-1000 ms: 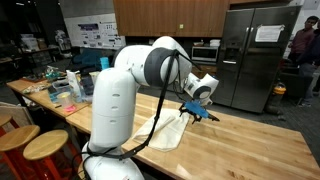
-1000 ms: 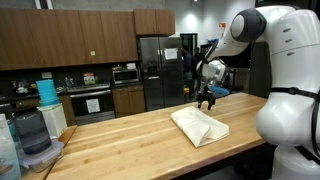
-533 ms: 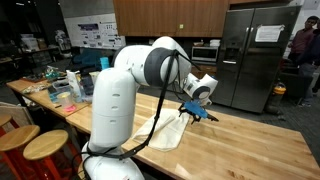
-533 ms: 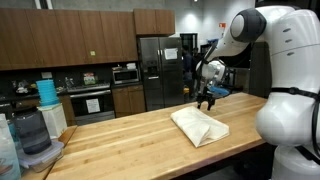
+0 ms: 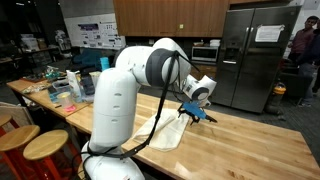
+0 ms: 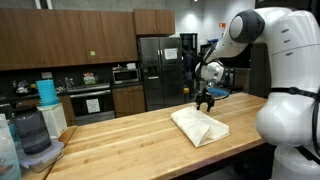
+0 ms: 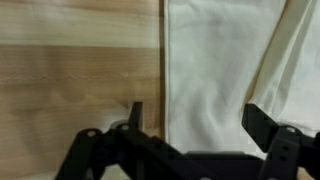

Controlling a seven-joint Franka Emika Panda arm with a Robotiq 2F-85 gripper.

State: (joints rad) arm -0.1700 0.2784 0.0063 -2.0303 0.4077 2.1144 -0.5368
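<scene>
A folded cream-white cloth point(image 5: 166, 130) lies on the wooden countertop point(image 5: 250, 150); it also shows in the other exterior view point(image 6: 199, 126). My gripper point(image 5: 194, 113) hangs just above the cloth's far end, seen too in the exterior view point(image 6: 206, 102). In the wrist view the gripper point(image 7: 198, 122) is open and empty, its two black fingers spread over the cloth point(image 7: 220, 70), with the cloth's straight edge and bare wood point(image 7: 70, 70) beside one finger.
Bottles, containers and clutter point(image 5: 62, 88) crowd the counter's end beyond the robot base. A dark jar and stacked containers point(image 6: 30, 135) stand at the counter's near end. Wooden stools point(image 5: 30, 145) stand beside the counter. A steel fridge point(image 5: 255, 55) is behind.
</scene>
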